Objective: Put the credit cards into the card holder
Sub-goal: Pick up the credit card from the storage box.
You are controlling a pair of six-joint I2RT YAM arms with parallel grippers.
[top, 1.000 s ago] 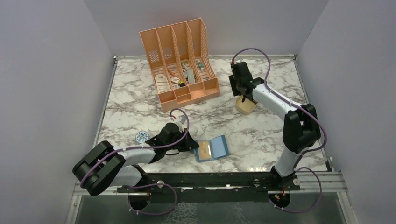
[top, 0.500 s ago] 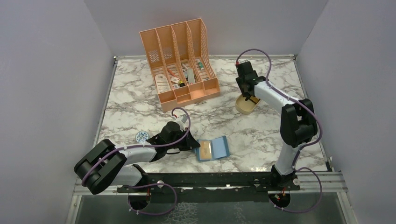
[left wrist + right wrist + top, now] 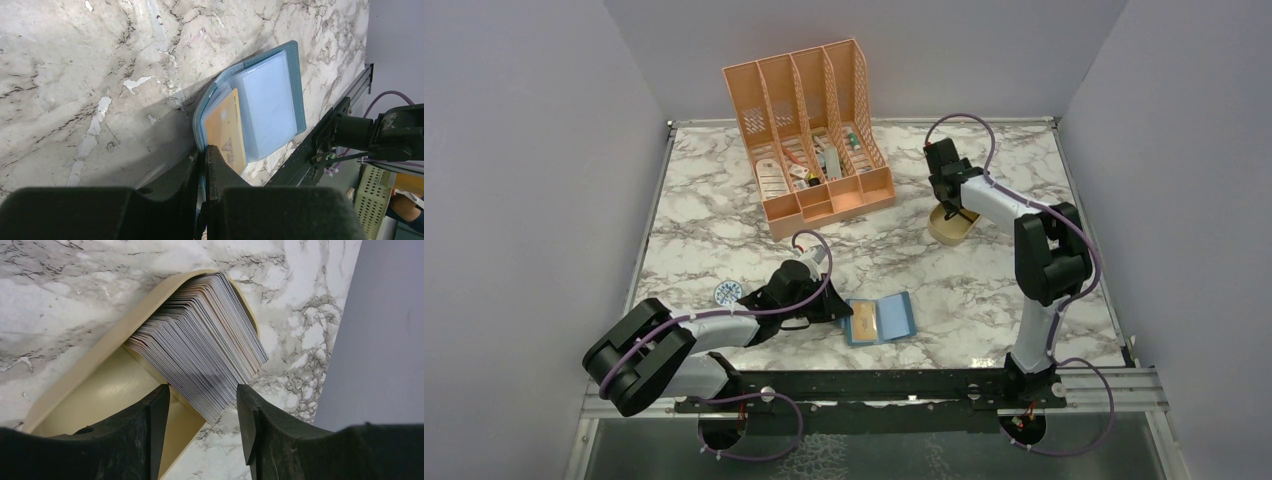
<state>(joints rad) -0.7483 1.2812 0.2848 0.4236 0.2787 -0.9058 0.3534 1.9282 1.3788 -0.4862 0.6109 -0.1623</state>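
In front of the peach organizer (image 3: 809,130), the left gripper (image 3: 205,152) pinches the open card holder (image 3: 270,95) (gold card (image 3: 227,125) inside). Right of the organizer, the right gripper (image 3: 202,390) gapes astride credit cards (image 3: 200,340) in a tan tray (image 3: 100,405).

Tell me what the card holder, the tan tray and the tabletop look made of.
The card holder: teal cover with what looks like a stitched edge, probably faux leather; inner sleeves pale, see-through plastic. The tan tray: smooth, faintly glossy, likely moulded plastic. The tabletop: white with grey veins, matte; marble or a printed laminate, cannot tell.
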